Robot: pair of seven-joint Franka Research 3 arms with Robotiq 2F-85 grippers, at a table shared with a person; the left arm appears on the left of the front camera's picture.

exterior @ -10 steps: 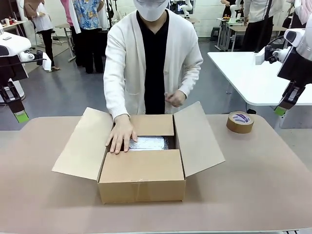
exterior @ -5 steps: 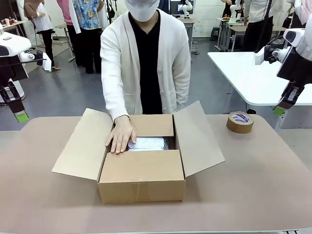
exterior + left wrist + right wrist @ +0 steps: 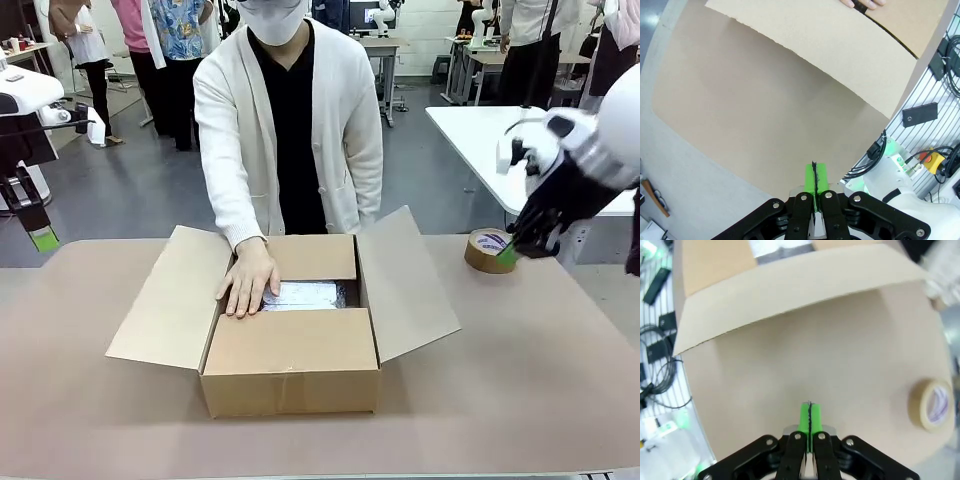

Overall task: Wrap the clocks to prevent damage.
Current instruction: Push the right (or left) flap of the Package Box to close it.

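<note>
Wrapped clock (image 3: 305,294) in box (image 3: 290,372), person's hand (image 3: 248,281) on it — left fingers (image 3: 44,240) clenched, right fingers (image 3: 507,256) clenched well above table

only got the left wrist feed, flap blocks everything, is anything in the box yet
observer: Yes, a wrapped bundle lies inside the cardboard box, and the person's hand rests flat on one end of it.
operator: anything else out there
observer: A brown tape roll lies flat on the table, on the robot's right of the box, apart from it.
operator: and the other arm
observer: The right fingers are shut, their tip well above the table, clear of that roll.
</note>
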